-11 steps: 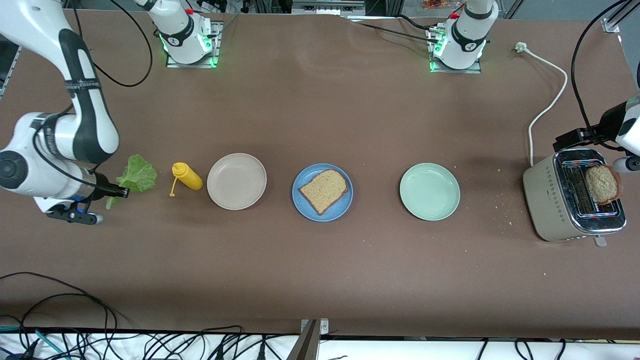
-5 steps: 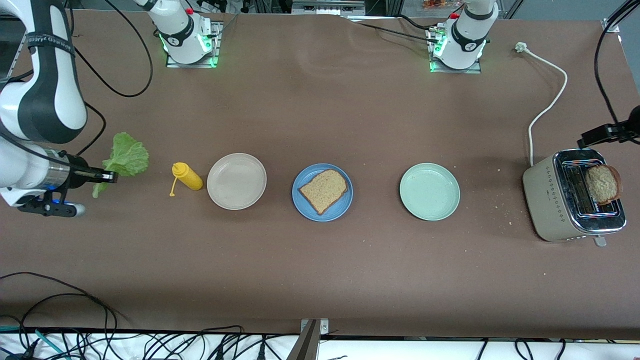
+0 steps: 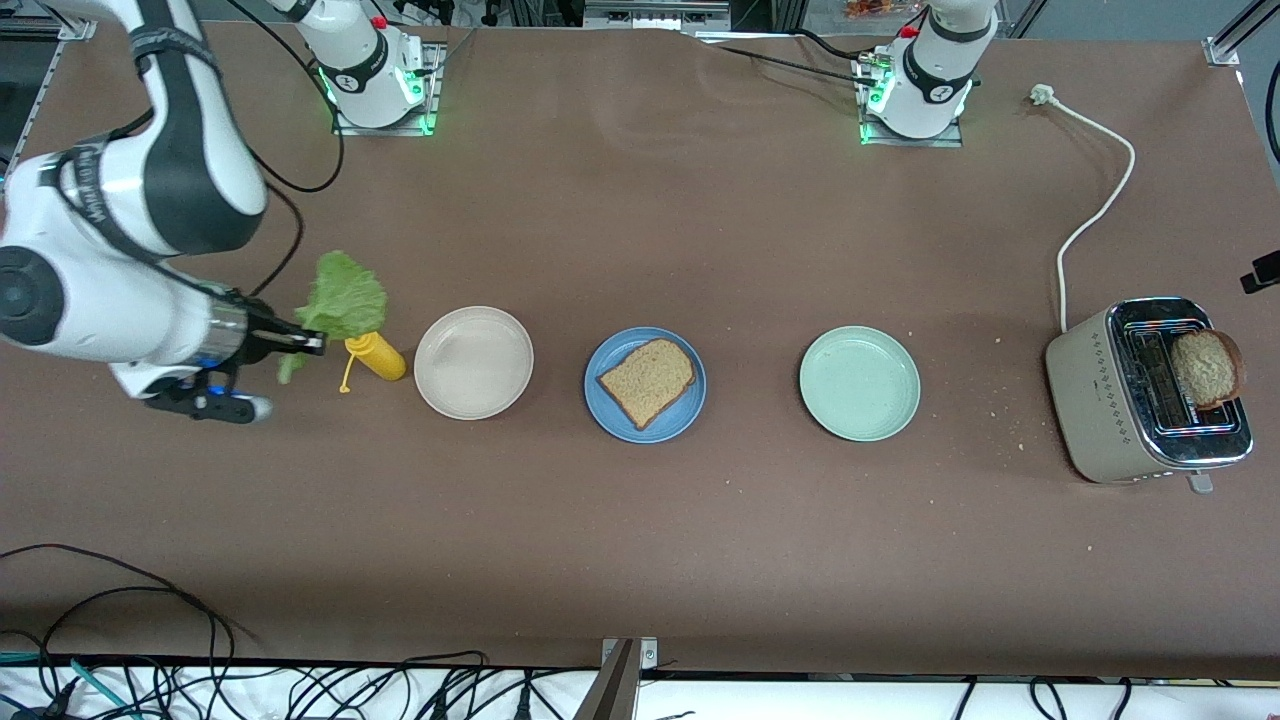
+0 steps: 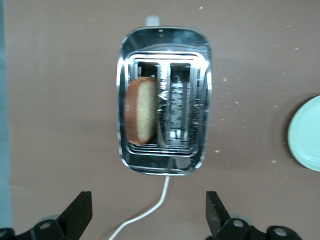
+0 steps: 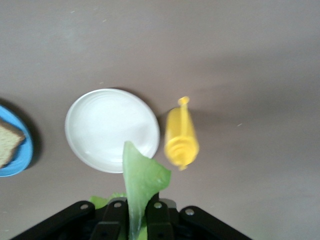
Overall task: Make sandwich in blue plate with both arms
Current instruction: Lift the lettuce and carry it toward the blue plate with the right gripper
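One slice of brown toast point(image 3: 648, 380) lies on the blue plate point(image 3: 692, 412) at mid-table. A second slice point(image 3: 1205, 367) stands in a slot of the toaster point(image 3: 1105, 400). My right gripper point(image 3: 312, 343) is shut on a green lettuce leaf point(image 3: 345, 295), holding it in the air over the yellow squeeze bottle point(image 3: 375, 353). The right wrist view shows the leaf point(image 5: 144, 177) pinched in that gripper point(image 5: 135, 220), with the blue plate point(image 5: 24, 152) at the edge. My left gripper point(image 4: 147, 215) hangs open high over the toaster point(image 4: 200, 100) and its toast point(image 4: 140, 117), with nothing between its fingers.
A beige plate point(image 3: 473, 362) sits between the bottle and the blue plate. A mint-green plate point(image 3: 859, 383) lies between the blue plate and the toaster. The toaster's white cable point(image 3: 1095, 215) runs toward the left arm's base. Crumbs dot the table near the toaster.
My right arm has lifted the lettuce leaf and carried it toward the plates, to above the yellow bottle. My left arm has moved level, almost out of the front view.
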Tool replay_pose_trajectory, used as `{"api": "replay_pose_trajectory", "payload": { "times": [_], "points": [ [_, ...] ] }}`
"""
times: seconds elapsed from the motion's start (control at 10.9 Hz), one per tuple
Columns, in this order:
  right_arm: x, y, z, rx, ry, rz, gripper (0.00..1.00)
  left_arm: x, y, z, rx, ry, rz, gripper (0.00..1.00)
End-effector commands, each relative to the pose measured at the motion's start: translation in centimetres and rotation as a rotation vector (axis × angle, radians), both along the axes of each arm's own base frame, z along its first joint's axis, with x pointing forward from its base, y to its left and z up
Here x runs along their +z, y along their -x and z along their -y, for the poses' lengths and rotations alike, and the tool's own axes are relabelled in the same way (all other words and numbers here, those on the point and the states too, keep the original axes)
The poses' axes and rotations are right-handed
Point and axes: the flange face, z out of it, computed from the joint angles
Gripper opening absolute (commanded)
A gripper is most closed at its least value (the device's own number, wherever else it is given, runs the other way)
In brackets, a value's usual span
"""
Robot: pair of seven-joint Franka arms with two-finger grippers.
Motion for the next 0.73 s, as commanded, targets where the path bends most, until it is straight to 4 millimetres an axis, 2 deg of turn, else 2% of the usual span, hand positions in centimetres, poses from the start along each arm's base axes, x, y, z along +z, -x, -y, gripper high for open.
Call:
{"api": "replay_pose_trajectory", "payload": {
  "times": [0.0,0.18,0.37,0.55,0.64],
  "points": [
    [0.5,1.7,-7.8,-0.096,-0.004,-0.015,0.00,-2.3,-0.9,-2.7,-0.031,-0.039,0.018,1.00],
    [-2.0,2.4,-14.9,-0.140,-0.012,0.031,0.00,-2.9,-1.2,-2.7,-0.022,-0.025,0.025,1.00],
    [-5.6,3.5,-21.8,-0.200,-0.029,0.070,0.00,-2.7,-1.7,0.0,-0.049,-0.001,0.005,1.00],
    [-9.9,3.4,-26.1,-0.294,-0.067,0.133,0.00,-2.0,-1.6,3.1,-0.012,0.056,-0.006,1.00],
    [-11.4,3.9,-27.9,-0.329,-0.073,0.149,0.00,-1.7,-1.6,4.7,-0.009,0.059,-0.020,1.00]
  ]
}}
